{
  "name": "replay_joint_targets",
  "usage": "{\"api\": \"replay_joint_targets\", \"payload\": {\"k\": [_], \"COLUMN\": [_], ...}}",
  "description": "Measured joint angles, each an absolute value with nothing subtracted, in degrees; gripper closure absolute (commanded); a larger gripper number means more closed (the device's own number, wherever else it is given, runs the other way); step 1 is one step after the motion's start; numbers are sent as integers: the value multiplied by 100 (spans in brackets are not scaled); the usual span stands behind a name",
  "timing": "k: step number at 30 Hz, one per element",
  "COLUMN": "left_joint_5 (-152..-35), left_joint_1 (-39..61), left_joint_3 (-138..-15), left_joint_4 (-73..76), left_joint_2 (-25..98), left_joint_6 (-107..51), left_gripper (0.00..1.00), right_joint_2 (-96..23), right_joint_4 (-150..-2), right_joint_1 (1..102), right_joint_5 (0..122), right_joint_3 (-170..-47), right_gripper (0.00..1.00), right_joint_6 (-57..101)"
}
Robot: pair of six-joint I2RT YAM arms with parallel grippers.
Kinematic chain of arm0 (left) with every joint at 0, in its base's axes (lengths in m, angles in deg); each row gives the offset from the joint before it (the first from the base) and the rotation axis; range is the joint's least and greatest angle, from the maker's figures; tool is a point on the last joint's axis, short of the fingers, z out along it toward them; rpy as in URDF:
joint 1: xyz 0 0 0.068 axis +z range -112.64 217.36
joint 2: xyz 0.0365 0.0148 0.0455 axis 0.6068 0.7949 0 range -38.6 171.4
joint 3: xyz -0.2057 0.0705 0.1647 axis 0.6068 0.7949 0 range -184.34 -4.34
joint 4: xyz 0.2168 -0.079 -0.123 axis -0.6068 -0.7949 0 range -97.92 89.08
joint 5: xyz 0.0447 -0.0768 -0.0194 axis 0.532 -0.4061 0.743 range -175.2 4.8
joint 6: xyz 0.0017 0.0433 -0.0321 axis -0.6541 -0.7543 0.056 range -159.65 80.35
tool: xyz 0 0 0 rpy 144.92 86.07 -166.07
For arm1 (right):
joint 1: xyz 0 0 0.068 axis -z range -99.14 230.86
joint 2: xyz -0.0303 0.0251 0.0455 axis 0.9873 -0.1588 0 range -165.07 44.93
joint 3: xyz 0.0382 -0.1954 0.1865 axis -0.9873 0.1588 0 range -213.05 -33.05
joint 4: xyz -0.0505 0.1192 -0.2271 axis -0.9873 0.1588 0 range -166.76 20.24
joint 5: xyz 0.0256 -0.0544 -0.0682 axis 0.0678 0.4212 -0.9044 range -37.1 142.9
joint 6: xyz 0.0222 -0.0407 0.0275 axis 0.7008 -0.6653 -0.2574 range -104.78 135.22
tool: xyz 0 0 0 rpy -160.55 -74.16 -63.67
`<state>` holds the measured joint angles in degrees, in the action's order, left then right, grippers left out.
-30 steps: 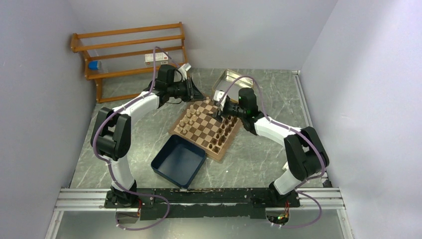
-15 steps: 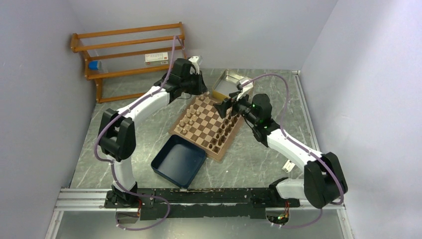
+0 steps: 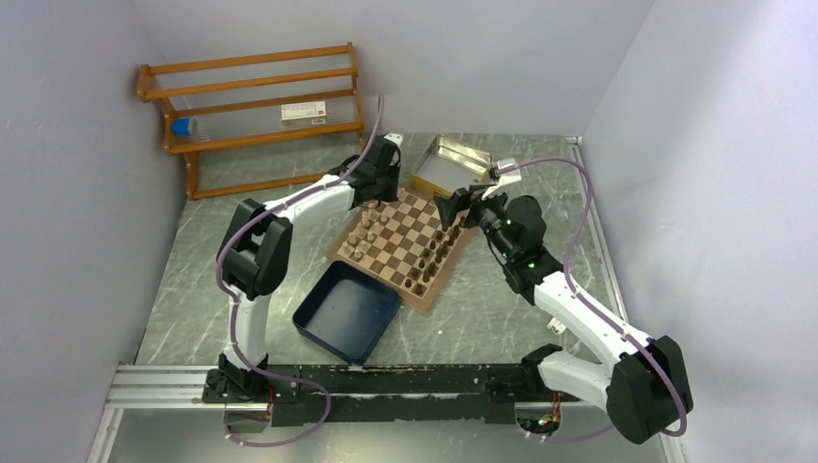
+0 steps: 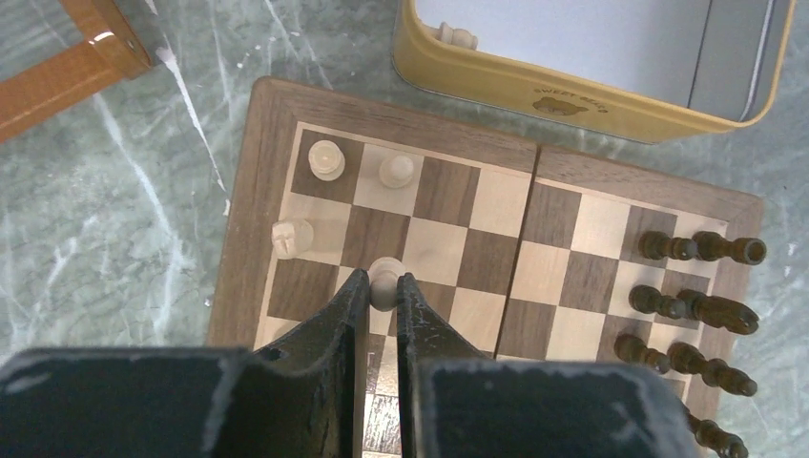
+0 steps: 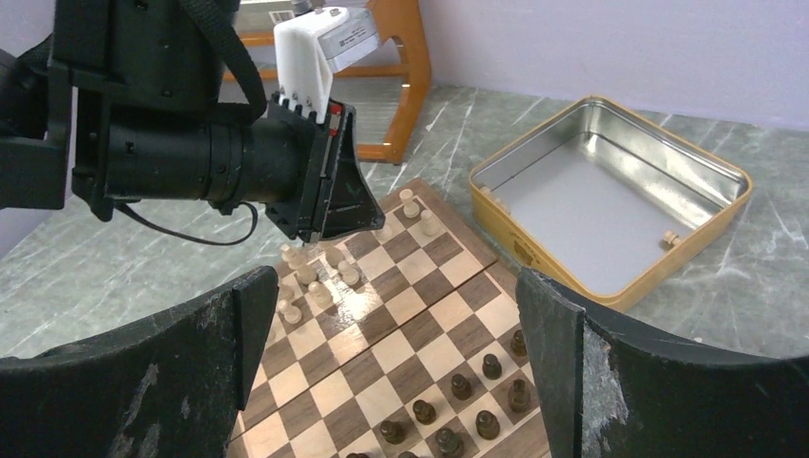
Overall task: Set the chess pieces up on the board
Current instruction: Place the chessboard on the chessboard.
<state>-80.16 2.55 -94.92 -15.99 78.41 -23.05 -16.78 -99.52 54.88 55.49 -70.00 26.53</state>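
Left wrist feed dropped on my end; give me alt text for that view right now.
The left gripper pinches a light pawn over the board, seen from above. Three more light pieces sit near the board's top-left corner, dark pieces line the picture's right side, and a yellow-rimmed tin lies beyond the board.

Top external view high behind the arm bases, looking down across the whole surface [image 3: 188, 318], left wrist view close, straight down on the board's [image 4: 496, 200] far corner and tin [image 4: 572, 113], right wrist view lower, oblique, facing the left gripper [image 5: 322, 234], sharing both.
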Motion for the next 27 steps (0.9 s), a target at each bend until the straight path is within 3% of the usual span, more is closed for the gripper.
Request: {"api": "replay_joint_targets", "payload": {"k": [27], "left_joint_5": [-7417], "left_joint_1": [10], "left_joint_3": [-9173], "left_joint_4": [-1580], "left_joint_2": [7841], "left_joint_6": [-2546], "left_gripper": [88], "right_joint_2": [-1680], "right_joint_4": [-9963], "right_joint_1": [5488], "right_joint_5": [5387], "right_joint_3": [-6989], "right_gripper": [0], "right_joint_6": [2594]}}
